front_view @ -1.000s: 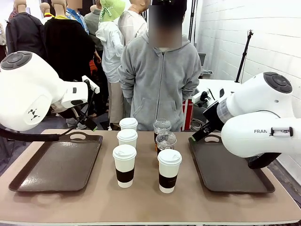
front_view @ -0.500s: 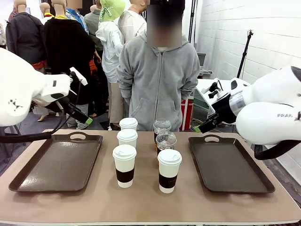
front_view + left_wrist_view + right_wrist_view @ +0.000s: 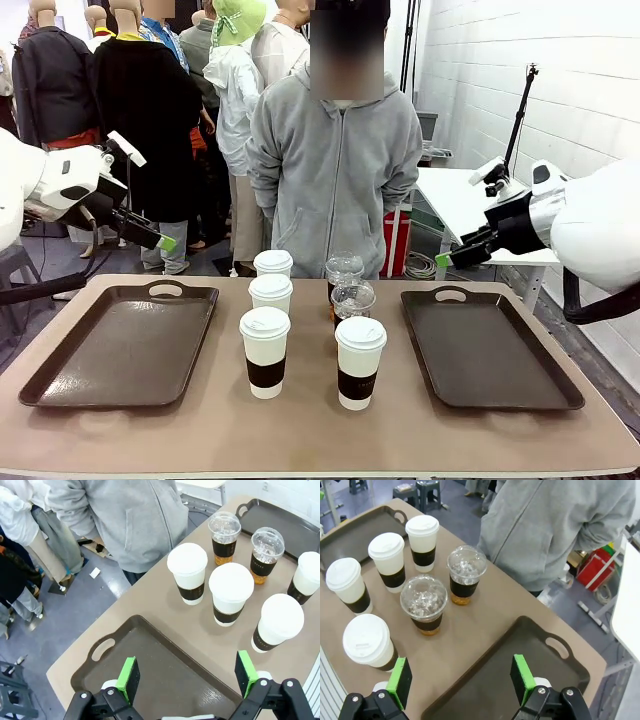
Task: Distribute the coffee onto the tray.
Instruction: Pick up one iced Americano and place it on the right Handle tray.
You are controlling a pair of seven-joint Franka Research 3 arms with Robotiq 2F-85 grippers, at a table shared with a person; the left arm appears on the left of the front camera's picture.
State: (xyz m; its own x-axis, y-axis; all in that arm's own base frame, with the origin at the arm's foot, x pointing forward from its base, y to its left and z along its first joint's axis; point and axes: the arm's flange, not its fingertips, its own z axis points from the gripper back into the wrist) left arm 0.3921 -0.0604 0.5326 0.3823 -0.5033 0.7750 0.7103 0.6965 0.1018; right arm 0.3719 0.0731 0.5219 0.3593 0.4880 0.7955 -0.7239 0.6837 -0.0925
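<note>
Nearest to us on the tabletop [image 3: 300, 430], two white cups with brown sleeves are standing side by side in the lower middle of the front view. They are the near-left cup [image 3: 265, 352] and the near-right cup [image 3: 360, 362], and they are not touching. Behind them the mid white cup [image 3: 270, 295] is standing left of the mid clear cup [image 3: 353, 299]. Behind those, the far white cup [image 3: 273, 263] is standing left of the far clear cup [image 3: 344, 267]. Both clear cups are showing amber drink under their domed lids. All six are sitting on the bare tabletop between the two trays.

The left tray [image 3: 120, 345] is lying at the left of the frame and the right tray [image 3: 485, 345] at the right. Each has its handle at the far end.

At the bottom of the left wrist view, the left tool [image 3: 187, 676] is hanging with its green pads spread wide and gripping nothing. It is above the handle end of the left tray, and the cups are showing at the upper right. At the bottom of the right wrist view, the right tool [image 3: 461, 681] is likewise gaping and gripping nothing. It is above the edge of the right tray, and the cups are showing at the upper left.

Beyond the table, a person [image 3: 335, 160] in a grey hoodie is standing at the top middle, just behind the cups.
</note>
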